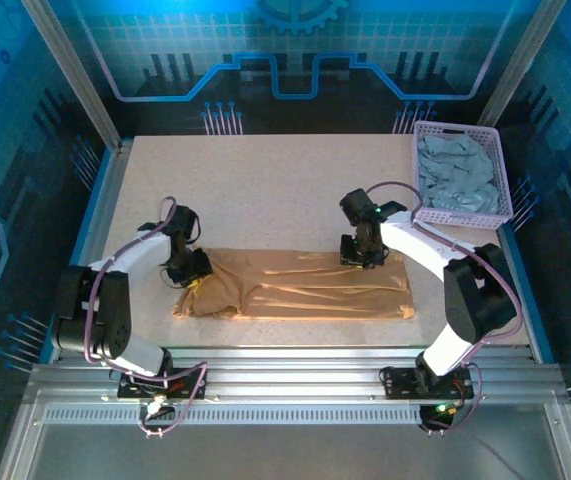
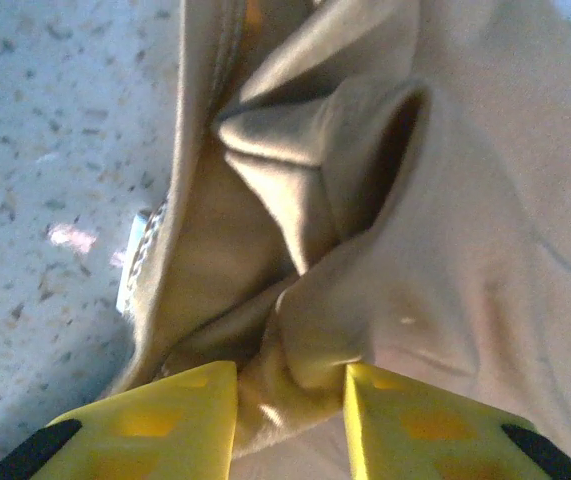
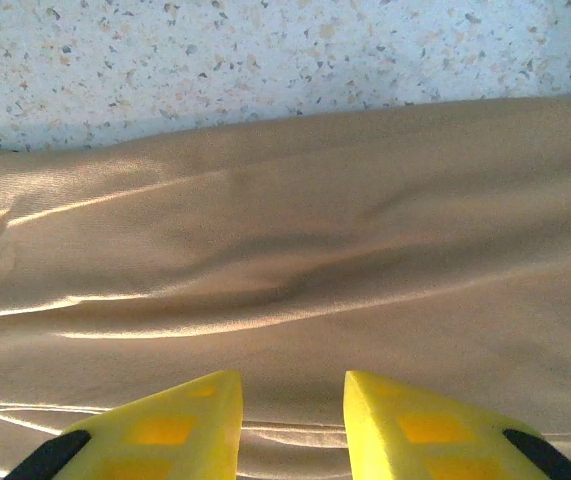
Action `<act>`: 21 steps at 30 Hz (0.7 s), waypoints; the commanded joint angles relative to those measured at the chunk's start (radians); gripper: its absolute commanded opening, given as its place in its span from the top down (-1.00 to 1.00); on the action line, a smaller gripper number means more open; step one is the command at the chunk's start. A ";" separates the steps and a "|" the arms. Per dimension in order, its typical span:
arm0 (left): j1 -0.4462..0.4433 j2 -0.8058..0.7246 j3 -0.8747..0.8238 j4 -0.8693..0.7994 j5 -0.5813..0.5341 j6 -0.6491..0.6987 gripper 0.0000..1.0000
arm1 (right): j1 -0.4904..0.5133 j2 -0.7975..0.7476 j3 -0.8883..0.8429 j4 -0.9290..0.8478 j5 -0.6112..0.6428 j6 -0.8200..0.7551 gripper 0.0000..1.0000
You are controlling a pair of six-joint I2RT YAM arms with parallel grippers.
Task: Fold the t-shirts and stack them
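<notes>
The tan shirt (image 1: 305,290) lies on the table (image 1: 265,190) as a long folded band, the basket (image 1: 455,126) of grey shirts (image 1: 455,175) beyond its right end. The left end effector (image 2: 291,372) is closing on a wad at the shirt's left end, likely to fold it over; the wrist view shows its fingers still apart, the top view gives the layout. The right end effector (image 3: 293,380) sits at its far edge, whether gripping I cannot tell.
</notes>
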 commanded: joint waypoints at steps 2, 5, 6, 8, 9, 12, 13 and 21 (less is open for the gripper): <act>0.007 0.002 -0.021 0.054 -0.010 0.046 0.58 | 0.007 -0.002 0.016 -0.004 -0.019 0.012 0.33; 0.007 -0.006 -0.019 0.022 -0.041 0.051 0.92 | 0.008 0.000 0.021 -0.005 -0.016 0.012 0.33; 0.007 -0.017 -0.022 0.010 -0.055 0.052 0.97 | 0.007 0.001 0.022 -0.005 -0.015 0.012 0.33; 0.007 -0.044 -0.023 -0.008 -0.087 0.059 1.00 | 0.008 0.004 0.024 -0.005 -0.014 0.012 0.33; 0.008 -0.059 -0.022 -0.017 -0.103 0.063 1.00 | 0.008 0.005 0.024 -0.005 -0.014 0.012 0.33; 0.010 -0.095 -0.005 -0.040 -0.122 0.073 1.00 | 0.008 0.008 0.025 -0.004 -0.015 0.012 0.33; 0.011 -0.102 0.004 -0.047 -0.123 0.074 1.00 | 0.008 0.011 0.025 -0.004 -0.017 0.012 0.33; 0.013 -0.077 0.066 -0.081 -0.117 0.092 1.00 | 0.007 0.018 0.031 -0.005 -0.016 0.007 0.33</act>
